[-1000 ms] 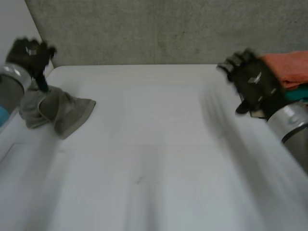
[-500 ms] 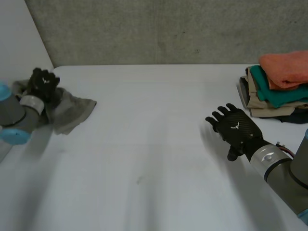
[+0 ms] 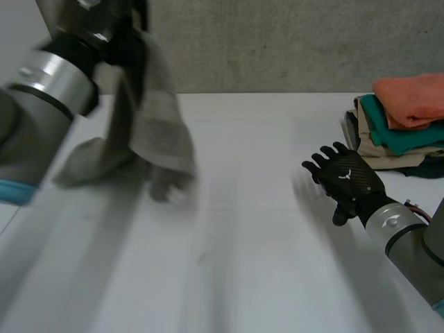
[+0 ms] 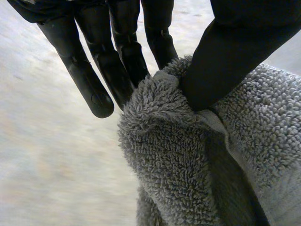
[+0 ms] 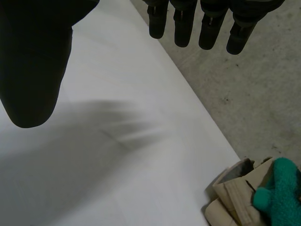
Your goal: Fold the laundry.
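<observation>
A grey towel (image 3: 156,132) hangs in the air over the table's left part, held up by my left hand (image 3: 118,31). In the left wrist view the thumb (image 4: 230,52) pinches a fold of the grey towel (image 4: 183,160) against the fingers (image 4: 117,56). My right hand (image 3: 345,182) hovers flat above the table at the right, fingers straight and spread, holding nothing. In the right wrist view its fingers (image 5: 209,23) and thumb (image 5: 35,61) stand apart over the white table (image 5: 117,155).
A stack of folded laundry (image 3: 399,128) sits at the table's back right: orange on top, then teal, beige and dark pieces. Its beige and teal edge (image 5: 254,197) lies beyond the right hand. A grey wall (image 3: 277,41) runs behind the table.
My left hand closed on the grey towel at the far left and swept it up and toward the middle. My right hand came down from the stack and now hovers low.
</observation>
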Controlling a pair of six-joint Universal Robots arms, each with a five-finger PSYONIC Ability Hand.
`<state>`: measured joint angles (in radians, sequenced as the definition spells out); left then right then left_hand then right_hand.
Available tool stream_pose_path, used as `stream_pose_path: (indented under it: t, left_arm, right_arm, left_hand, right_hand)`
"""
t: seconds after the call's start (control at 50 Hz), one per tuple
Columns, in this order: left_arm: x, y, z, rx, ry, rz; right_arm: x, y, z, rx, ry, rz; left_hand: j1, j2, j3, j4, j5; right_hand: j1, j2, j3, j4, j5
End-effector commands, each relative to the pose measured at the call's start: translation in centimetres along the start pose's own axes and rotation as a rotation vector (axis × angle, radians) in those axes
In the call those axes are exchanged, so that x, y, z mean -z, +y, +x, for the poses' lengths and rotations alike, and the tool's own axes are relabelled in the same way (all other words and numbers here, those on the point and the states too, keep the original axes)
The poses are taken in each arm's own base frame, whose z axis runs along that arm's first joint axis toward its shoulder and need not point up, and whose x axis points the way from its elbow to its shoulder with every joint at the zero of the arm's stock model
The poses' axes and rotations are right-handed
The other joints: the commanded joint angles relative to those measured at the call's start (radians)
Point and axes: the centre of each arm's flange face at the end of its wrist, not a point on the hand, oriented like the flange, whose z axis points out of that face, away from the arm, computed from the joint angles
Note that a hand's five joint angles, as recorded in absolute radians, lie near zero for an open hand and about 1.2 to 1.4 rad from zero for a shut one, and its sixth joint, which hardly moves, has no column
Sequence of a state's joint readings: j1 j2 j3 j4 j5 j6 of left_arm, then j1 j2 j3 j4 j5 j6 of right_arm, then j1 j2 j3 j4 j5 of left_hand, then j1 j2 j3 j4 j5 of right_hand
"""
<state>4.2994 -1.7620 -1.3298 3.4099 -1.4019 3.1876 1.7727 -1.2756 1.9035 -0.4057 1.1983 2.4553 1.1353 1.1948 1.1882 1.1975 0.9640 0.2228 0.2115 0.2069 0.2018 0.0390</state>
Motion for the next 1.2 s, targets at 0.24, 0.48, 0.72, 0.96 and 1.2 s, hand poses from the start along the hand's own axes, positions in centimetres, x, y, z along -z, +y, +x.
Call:
stream_pose_path:
  t: [0.24,0.48,0.72,0.96,1.2]
  left_arm:
    - [1.1,14.9,12.5,0.173,0.272,-0.372]
    - [1.0,8.7,4.0,-0.081,0.075,-0.295]
    - [5.8,14.3,-5.3,-0.358,-0.062,-0.625]
    - [7.0,21.3,-6.5,-0.367,0.085,-0.755]
    - [5.9,21.1,-6.5,-0.373,0.069,-0.74]
  right_arm:
    - [-0.1,0.3,1.3,-0.001,0.103,-0.059]
    - [1.4,-2.3,2.3,-0.181,0.101,-0.089]
    - [5.2,-6.2,-4.0,-0.202,-0.202,-0.176]
    - [2.8,-4.3,-8.4,-0.003,-0.221,-0.097]
    - [0.9,-4.4,-7.0,0.041,-0.096,-0.029]
  left_hand:
    - [-0.748,-0.808,-0.801,-0.811,-0.752]
    - [-0.79,-0.849,-0.842,-0.852,-0.793]
    - [-0.781,-0.84,-0.834,-0.843,-0.784]
    - [-0.755,-0.814,-0.807,-0.817,-0.758]
    - [0.261,0.201,0.208,0.199,0.258]
  right_hand:
    - [-0.048,-0.037,-0.032,-0.027,-0.039]
    - [-0.048,-0.037,-0.032,-0.027,-0.039]
    - [-0.048,-0.037,-0.032,-0.027,-0.039]
    - [0.182,0.193,0.198,0.203,0.191]
    - [1.173,1.185,1.189,1.194,1.183]
